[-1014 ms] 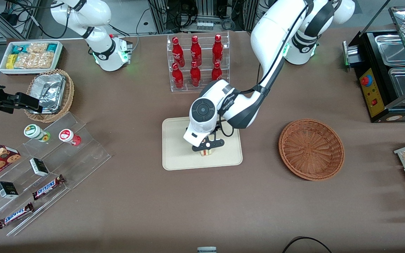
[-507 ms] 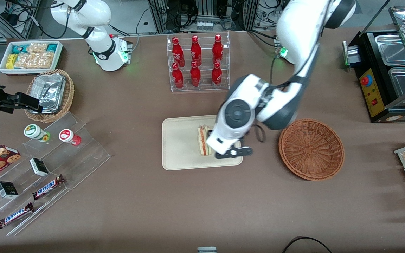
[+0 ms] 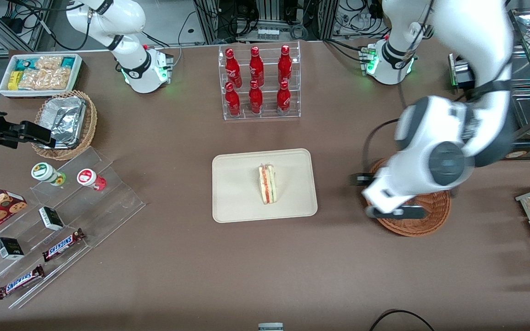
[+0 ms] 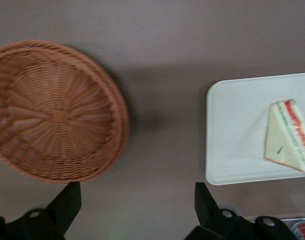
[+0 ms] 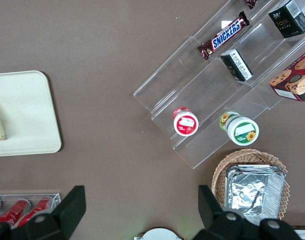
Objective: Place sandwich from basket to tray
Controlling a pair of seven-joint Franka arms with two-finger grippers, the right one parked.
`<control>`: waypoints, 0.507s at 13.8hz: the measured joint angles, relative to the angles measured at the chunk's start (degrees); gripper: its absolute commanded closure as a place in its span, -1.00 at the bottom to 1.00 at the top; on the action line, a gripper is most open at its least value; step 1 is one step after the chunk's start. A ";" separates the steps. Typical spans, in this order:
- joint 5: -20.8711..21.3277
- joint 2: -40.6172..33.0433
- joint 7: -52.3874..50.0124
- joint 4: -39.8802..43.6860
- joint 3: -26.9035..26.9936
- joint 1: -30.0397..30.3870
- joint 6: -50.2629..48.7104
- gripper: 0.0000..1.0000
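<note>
A triangular sandwich (image 3: 267,185) lies on the smooth cream tray (image 3: 235,202); the gripper (image 3: 394,212), fingers apart, hovers over the woven basket (image 3: 433,212).

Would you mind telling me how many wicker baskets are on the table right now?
2. The reddish-brown basket sits partly under the open gripper, beside the tray; the tan foil basket lies toward the parked arm's end.

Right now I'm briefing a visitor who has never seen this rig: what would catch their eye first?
Probably the sandwich, lying alone in the middle of the cream tray at the table's centre. Next, the gripper hanging open above the empty basket, toward the working arm's end. The red bottles in their clear rack, farther from the camera than the tray, also stand out.
</note>
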 measured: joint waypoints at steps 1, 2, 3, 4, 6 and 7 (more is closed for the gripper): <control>0.01 -1.78 1.51 -1.41 0.00 2.42 -0.41 -1.00; 0.01 -3.32 3.32 -2.38 0.00 4.68 -1.08 -1.00; 0.01 -4.49 5.29 -2.92 -0.01 6.62 -1.96 -1.00; 0.01 -5.45 7.07 -3.27 -0.01 8.23 -2.76 -1.00; 0.01 -6.88 8.67 -3.40 -0.01 10.09 -4.10 -1.00; 0.34 -7.60 8.86 -3.42 -0.01 10.40 -4.70 -1.00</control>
